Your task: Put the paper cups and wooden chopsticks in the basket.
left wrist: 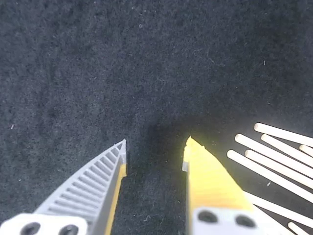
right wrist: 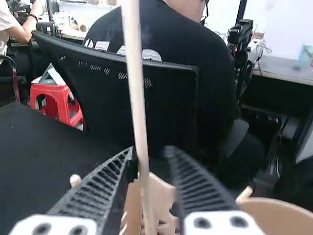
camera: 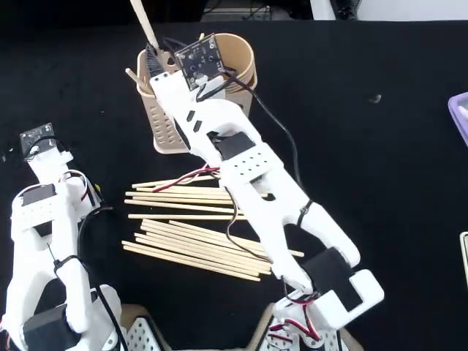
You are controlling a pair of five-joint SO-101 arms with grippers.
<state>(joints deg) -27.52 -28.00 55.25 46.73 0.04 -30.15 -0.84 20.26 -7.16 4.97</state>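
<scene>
My right gripper (right wrist: 149, 156) is slightly open around a wooden chopstick (right wrist: 134, 88) that stands nearly upright, its lower part down in the beige perforated basket (right wrist: 156, 196). From above, that chopstick (camera: 144, 25) sticks up out of the basket (camera: 164, 128) at the back of the table. A brown paper cup (camera: 241, 62) stands in the basket's right side. Several loose chopsticks (camera: 190, 241) lie in a pile on the black table, partly under the right arm. My left gripper (left wrist: 154, 147) hangs open over bare cloth, with chopstick ends (left wrist: 274, 147) just beside it.
The left arm (camera: 44, 212) stands at the table's left side. A purple container's corner (camera: 459, 110) shows at the right edge, a pale object (camera: 464, 252) below it. The black cloth between them is bare.
</scene>
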